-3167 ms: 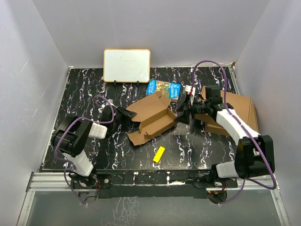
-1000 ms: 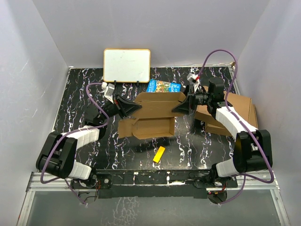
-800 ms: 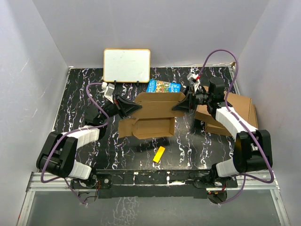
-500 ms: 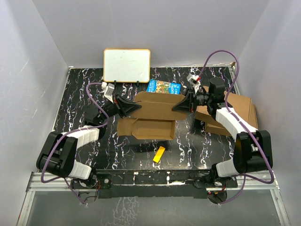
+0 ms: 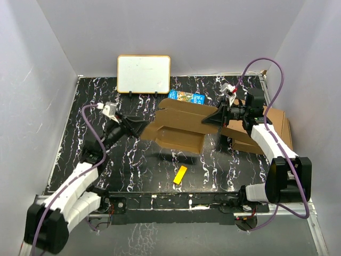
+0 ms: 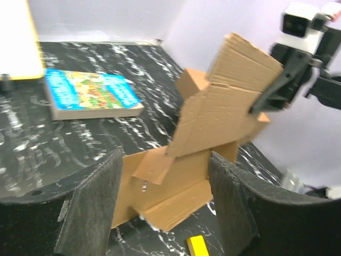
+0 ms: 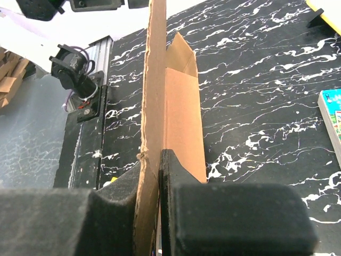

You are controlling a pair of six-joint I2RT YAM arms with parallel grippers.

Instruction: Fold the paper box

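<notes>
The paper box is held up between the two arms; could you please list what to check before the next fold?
1. Right gripper clamped on the paper box: ok, shut on a panel edge.
2. Left gripper ready to grasp: ok, part open, with cardboard ahead of it.
3. Left gripper touching the box: cannot tell.
4. Box's lower edge clear of the table: cannot tell.
5. Yellow block clear of the box: ok, lying apart on the table.
6. Book clear of the box: ok, lying flat behind it.
</notes>
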